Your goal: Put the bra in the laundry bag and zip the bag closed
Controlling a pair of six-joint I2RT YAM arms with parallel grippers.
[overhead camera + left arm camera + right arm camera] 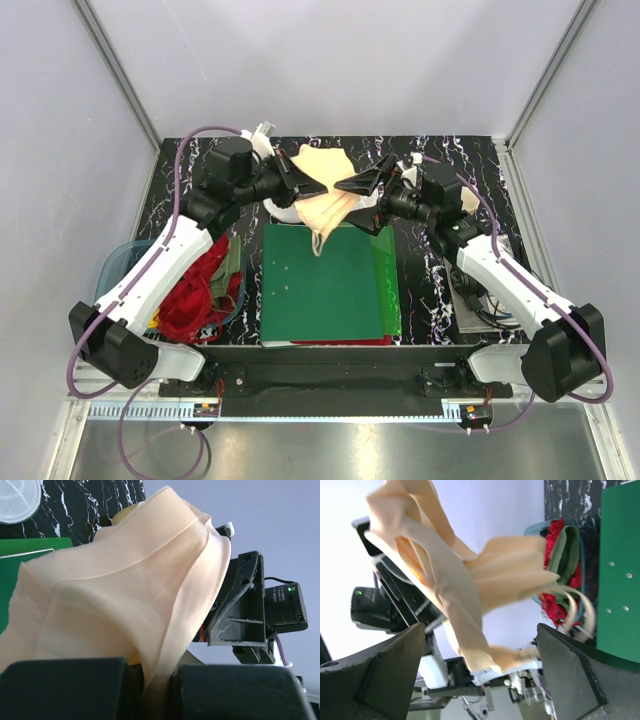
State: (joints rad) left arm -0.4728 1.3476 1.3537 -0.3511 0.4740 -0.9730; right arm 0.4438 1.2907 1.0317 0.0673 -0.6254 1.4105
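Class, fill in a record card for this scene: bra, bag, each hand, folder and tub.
Bra: held in the air over the folder's far edge
Left hand: shut on the bra
Right hand: open, straddling the bra without gripping
Bag: white mesh, on the table by the folder; bra not inside
Folder: green, flat on the table
Tub: blue, left side, holds red cloth
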